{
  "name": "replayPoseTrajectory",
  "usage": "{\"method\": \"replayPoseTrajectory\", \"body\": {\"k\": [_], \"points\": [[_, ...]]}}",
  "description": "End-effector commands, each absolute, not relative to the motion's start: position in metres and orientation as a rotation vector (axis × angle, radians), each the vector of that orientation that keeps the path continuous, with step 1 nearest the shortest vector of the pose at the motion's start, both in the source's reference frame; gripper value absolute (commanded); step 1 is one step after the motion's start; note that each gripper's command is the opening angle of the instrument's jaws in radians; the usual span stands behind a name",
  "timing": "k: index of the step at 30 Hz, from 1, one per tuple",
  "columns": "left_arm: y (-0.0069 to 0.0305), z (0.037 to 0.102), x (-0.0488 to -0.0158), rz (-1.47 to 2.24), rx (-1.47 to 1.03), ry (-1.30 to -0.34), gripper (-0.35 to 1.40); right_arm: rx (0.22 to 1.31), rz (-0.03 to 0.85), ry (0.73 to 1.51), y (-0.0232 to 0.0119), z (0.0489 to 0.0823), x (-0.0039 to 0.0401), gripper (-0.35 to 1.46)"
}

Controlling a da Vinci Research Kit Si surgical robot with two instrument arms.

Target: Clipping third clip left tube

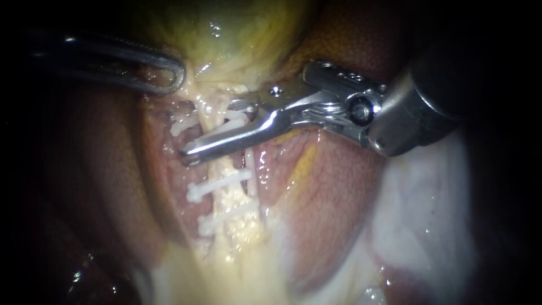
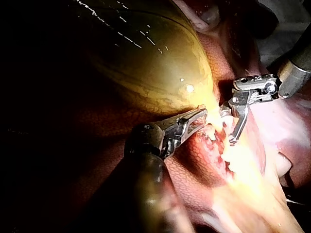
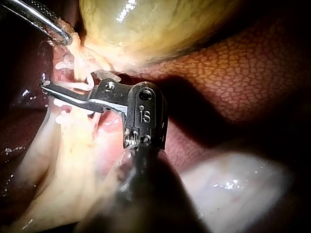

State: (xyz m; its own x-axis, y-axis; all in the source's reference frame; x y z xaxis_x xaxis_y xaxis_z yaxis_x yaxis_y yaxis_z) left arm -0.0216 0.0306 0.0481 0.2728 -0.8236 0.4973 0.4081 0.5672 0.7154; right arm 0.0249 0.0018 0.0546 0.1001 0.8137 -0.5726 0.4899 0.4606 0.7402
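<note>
A pale tube [image 1: 228, 195] runs down from the yellow-green gallbladder [image 1: 243, 34]. Two white clips [image 1: 217, 183] [image 1: 223, 217] sit across it lower down. My right instrument [image 1: 213, 131] comes in from the right, its long jaws set across the tube above those clips and still open, holding a third white clip [image 1: 223, 127] that is open too. In the right wrist view the same jaws [image 3: 73, 87] straddle the tube. My left instrument [image 1: 169, 73] comes in from the upper left, shut on tissue at the gallbladder's neck; the left wrist view shows that grip [image 2: 197, 119].
Reddish liver [image 1: 339, 181] lies on both sides of the tube. Whitish tissue [image 1: 423, 214] fills the lower right. A thin reddish strand [image 1: 249, 169] runs just to the right of the clipped tube.
</note>
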Motion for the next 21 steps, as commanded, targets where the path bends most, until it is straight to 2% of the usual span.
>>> {"method": "replayPoseTrajectory", "body": {"k": [1,9,16,21], "points": [[0.0306,0.0482,-0.0216,-0.877,0.504,-0.975,-0.35,1.176,0.352,1.550,0.0017,0.0544,0.0250,0.37],[0.0307,0.0483,-0.0215,-0.877,0.504,-0.975,-0.35,1.185,0.352,1.553,0.0008,0.0533,0.0254,0.33],[0.0308,0.0484,-0.0213,-0.878,0.502,-0.974,-0.35,1.163,0.404,1.559,0.0012,0.0519,0.0254,0.30],[0.0308,0.0484,-0.0213,-0.877,0.502,-0.974,-0.35,1.162,0.408,1.559,0.0014,0.0517,0.0253,0.29]]}}
